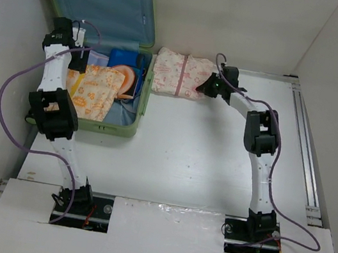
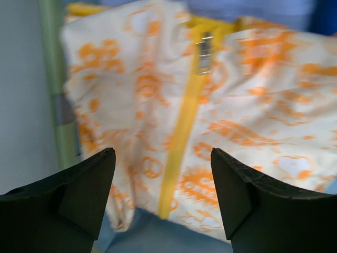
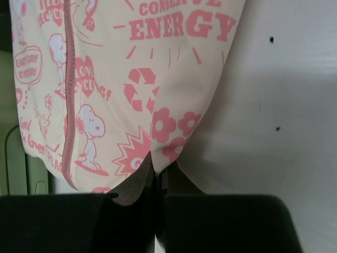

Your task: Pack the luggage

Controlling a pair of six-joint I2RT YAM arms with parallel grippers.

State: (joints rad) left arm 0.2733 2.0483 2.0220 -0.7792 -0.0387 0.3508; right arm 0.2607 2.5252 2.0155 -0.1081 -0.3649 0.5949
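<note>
Light-green hard-shell luggage (image 1: 114, 129), blue fabric lining, lies open at far-left of table (image 1: 202, 158); lid raised at rear, long axis left–right, hinge away from arm bases. L gripper (image 2: 163, 158): jaws apart over orange-print pouch (image 2: 226, 105) inside. R gripper (image 3: 158, 184): clamped on pink-print pouch (image 3: 158, 79) edge, just right of case.

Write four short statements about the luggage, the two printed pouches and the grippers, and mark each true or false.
1. The luggage lies open. True.
2. The pink-print pouch is inside the luggage. False: it is outside, on the table beside it.
3. The right gripper is shut on the pink-print pouch's edge. True.
4. The left gripper grips the orange-print pouch. False: its jaws stand open above that pouch, which lies in the luggage.
</note>
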